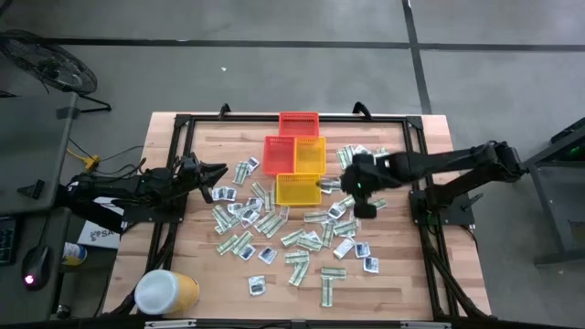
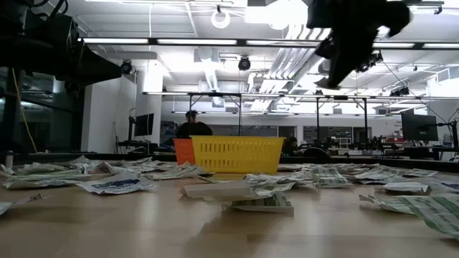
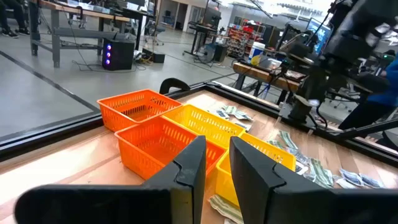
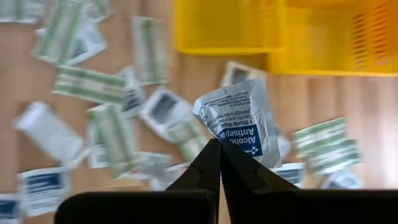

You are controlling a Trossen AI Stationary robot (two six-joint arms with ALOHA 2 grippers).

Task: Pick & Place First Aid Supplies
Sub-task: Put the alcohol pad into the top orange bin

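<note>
The worktop (image 1: 183, 265) is a pale wooden slab with a dark metal frame around its edge. At its near left corner a big yellow tub (image 1: 169, 292) with a round white lid lies on the wood.

Four small baskets of latticed plastic stand clustered at the far middle: a red basket (image 1: 299, 123), an orange basket (image 1: 279, 153) touching a yellow basket (image 1: 311, 153) beside it, and a second yellow basket (image 1: 298, 189) nearest the packets. In the left wrist view the orange and the first yellow basket look empty; what the others hold cannot be told.

The first aid supplies (image 1: 274, 228) are scattered flat over the middle and right of the wood, in front of and beside the baskets: pale green-and-white oblong strips and crinkled white square sachets with dark blue print, many overlapping.

The right arm reaches in from the right, its end effector (image 1: 326, 185) just beside the near yellow basket, above the scatter. Its fingers are clenched on an alcohol wipe sachet (image 4: 239, 121), a wrinkled white foil square with a blue label, pinched at one edge and standing up from the fingertips (image 4: 211, 163).

The left arm waits at the left edge, its end effector (image 1: 219, 171) pointing toward the baskets, its two dark fingers (image 3: 252, 171) parted by a narrow gap with nothing between them.
</note>
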